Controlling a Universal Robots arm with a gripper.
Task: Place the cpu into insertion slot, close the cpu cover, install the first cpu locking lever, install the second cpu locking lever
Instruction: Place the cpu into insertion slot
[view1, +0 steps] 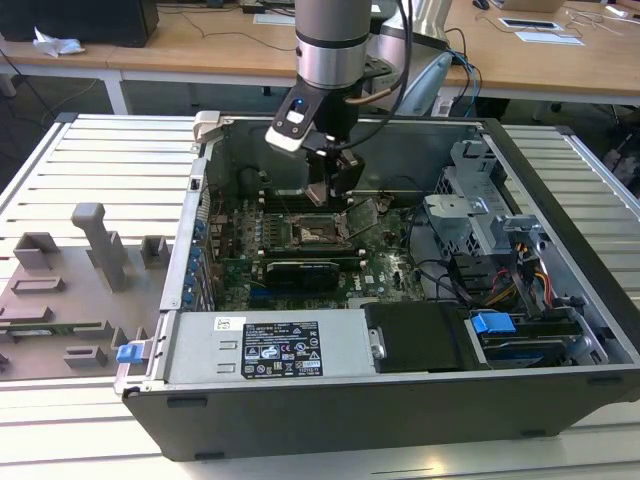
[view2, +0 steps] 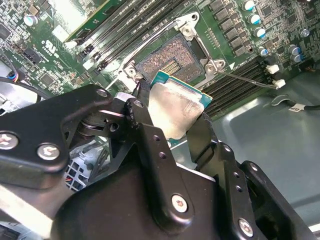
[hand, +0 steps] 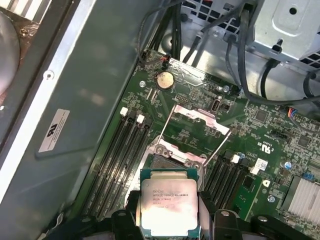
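The gripper hangs inside an open computer case that lies on a slatted worktop. In both wrist views its two black fingers are clamped on opposite edges of the chip, whose silvery top faces the cameras. The chip is held in the air above the green board, close over the near edge of the socket and not seated in it. The socket's centre lies bare, with its field of contacts showing in the second wrist view.

In the exterior view the socket sits at about 7 o'clock from the fingertips. The cover stands swung up and tilted, at about 2 o'clock from the socket. In the first wrist view the cover is a raised metal frame beyond the socket. Long black memory slots run alongside the socket. A thin wire lever stands out from the socket's corner in the second wrist view.

In the exterior view a grey power supply fills the case at 6 o'clock from the socket. Grey blocks stand on the worktop at the case's 9 o'clock.
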